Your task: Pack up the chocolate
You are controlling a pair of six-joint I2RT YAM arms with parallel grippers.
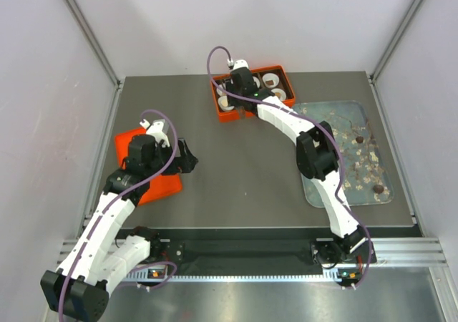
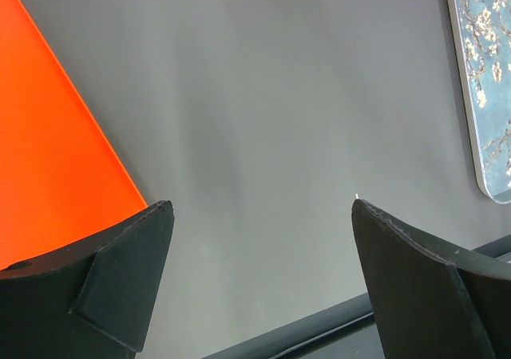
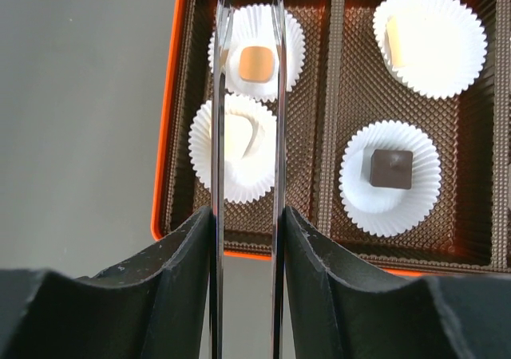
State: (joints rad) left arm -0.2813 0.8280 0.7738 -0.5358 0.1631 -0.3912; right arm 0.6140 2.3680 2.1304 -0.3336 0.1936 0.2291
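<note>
**A:** Where is the chocolate sitting?

**B:** Part of it is sitting in the orange box (image 3: 164, 136) at the far middle of the counter (image 1: 243, 179). Going by the right wrist view, a tan square piece (image 3: 257, 62) is resting in the upper-left paper cup (image 3: 294, 25). A dark square piece (image 3: 391, 167) is sitting in the lower-right cup (image 3: 423, 203), and a pale piece (image 3: 393, 44) is leaning at the left side of the upper-right cup (image 3: 447, 48). The lower-left cup (image 3: 247, 175) is holding a pale piece too. A few dark lumps (image 1: 359, 140) are lying on the blossom-print tray (image 1: 309, 193), just right of the box.

**A:** What are the right jaws doing?

**B:** The right jaws are pinching a pair of clear tongs (image 3: 217, 136). The two thin blades are reaching out over the left column of cups, and their tips are framing the tan piece. I cannot tell whether they are touching it.

**A:** And the left jaws?

**B:** The left jaws are standing spread wide and gripping nothing. They are hovering over bare counter at the left, well apart from the box. The flat orange lid (image 2: 48, 136) is lying just to their left, and a corner of the tray is showing at the right edge of that wrist view.
</note>
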